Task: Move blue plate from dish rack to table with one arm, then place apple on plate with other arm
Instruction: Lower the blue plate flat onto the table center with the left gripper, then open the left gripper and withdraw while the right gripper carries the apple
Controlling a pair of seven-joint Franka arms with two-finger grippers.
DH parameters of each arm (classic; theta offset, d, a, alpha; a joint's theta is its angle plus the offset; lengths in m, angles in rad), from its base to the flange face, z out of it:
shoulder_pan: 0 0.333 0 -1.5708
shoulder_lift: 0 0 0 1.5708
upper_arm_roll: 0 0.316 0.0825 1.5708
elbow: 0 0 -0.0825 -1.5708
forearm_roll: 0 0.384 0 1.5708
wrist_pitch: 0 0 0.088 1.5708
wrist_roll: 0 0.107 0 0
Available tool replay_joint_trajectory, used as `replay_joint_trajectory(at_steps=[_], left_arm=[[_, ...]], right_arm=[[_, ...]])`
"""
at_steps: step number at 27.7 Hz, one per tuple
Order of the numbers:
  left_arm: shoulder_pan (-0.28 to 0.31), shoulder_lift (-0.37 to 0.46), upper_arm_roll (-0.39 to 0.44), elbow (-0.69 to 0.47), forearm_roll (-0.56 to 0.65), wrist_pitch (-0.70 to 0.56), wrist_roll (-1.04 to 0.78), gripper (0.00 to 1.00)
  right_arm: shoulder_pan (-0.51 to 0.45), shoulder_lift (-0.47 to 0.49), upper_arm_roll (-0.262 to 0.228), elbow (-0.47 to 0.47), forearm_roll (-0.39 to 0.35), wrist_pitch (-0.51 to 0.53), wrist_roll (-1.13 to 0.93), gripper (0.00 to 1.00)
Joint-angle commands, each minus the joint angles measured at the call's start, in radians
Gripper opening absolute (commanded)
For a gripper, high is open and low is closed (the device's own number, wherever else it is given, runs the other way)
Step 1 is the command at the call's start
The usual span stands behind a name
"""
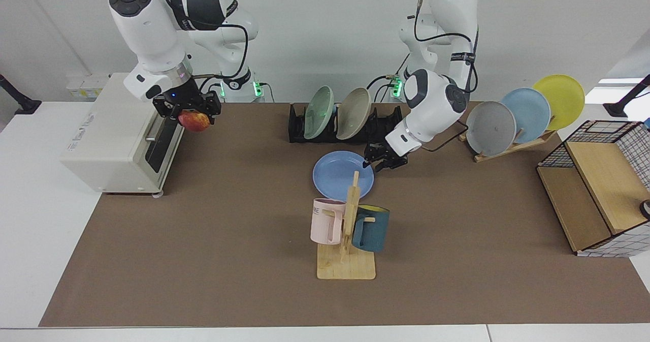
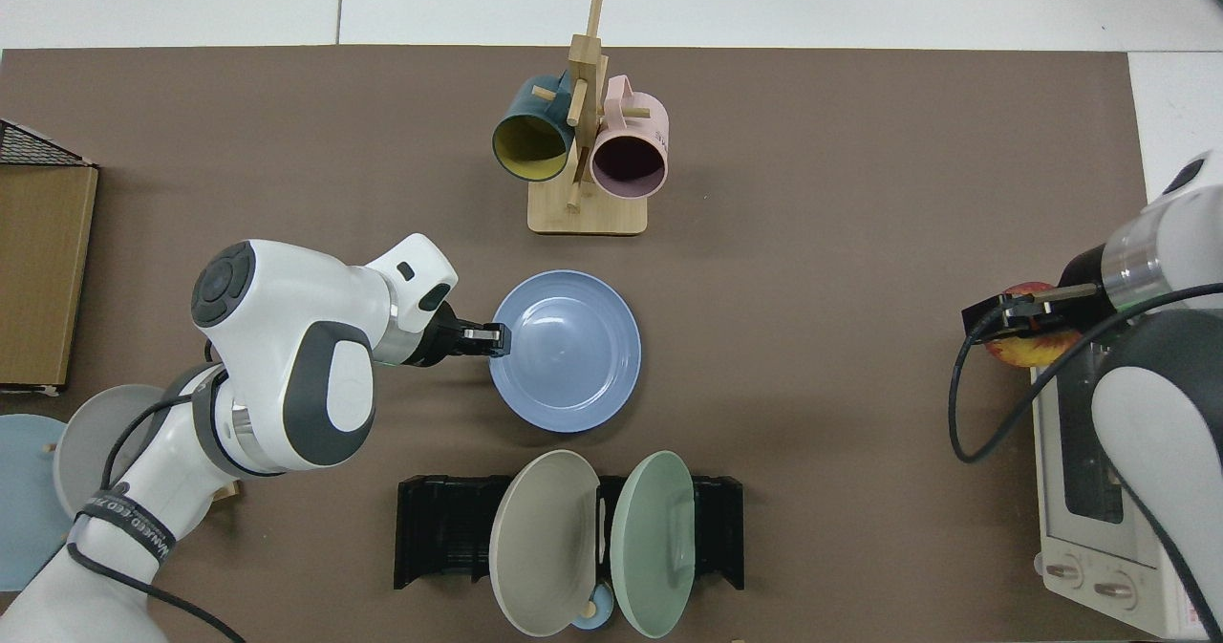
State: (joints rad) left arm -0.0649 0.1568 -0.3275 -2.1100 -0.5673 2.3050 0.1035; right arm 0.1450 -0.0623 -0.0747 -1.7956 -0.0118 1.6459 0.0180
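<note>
We see the left end effector (image 1: 366, 163) letting go of the set-down blue plate (image 1: 341, 174) at its 3 o'clock rim; the right end effector (image 1: 189, 109) clasps the apple (image 1: 193, 121) (waiting).

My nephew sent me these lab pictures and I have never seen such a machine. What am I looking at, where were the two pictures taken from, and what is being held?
These are two white robot arms, each ending in a two-finger gripper, at a white table covered by a brown mat. One picture faces the robots from across the table; the other looks straight down.

The left gripper is letting go of the rim of the round periwinkle-blue plate, now flat on the mat, between the low black dish rack and a wooden mug stand bearing a pink mug and a dark teal mug.

The right gripper holds the small red-and-yellow apple in the air beside a cream toaster oven.

A slanted wooden stand holds grey, sky-blue and yellow plates.
</note>
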Motion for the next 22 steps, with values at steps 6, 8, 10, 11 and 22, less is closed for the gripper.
replay_joint_trajectory(at_steps=[6,8,10,11,22], left_arm=[[-0.006,-0.028,0.013,0.01,0.091,0.002,-0.062,0.68],[0.0,-0.049,0.027,0.028,0.167,-0.018,-0.097,0.68],[0.003,-0.069,0.054,0.053,0.239,-0.085,-0.122,0.69],[0.004,-0.078,0.068,0.073,0.269,-0.128,-0.123,0.69],[0.004,-0.155,0.113,0.272,0.555,-0.562,-0.13,0.75]], right_arm=[[0.016,-0.022,0.003,-0.04,0.065,0.037,0.01,0.0],[0.033,-0.022,0.003,-0.044,0.065,0.043,0.026,0.0],[0.039,-0.021,0.003,-0.044,0.067,0.045,0.042,0.0],[0.045,-0.019,0.003,-0.045,0.067,0.052,0.045,0.0],[0.163,0.009,0.003,-0.091,0.064,0.16,0.187,0.0]])
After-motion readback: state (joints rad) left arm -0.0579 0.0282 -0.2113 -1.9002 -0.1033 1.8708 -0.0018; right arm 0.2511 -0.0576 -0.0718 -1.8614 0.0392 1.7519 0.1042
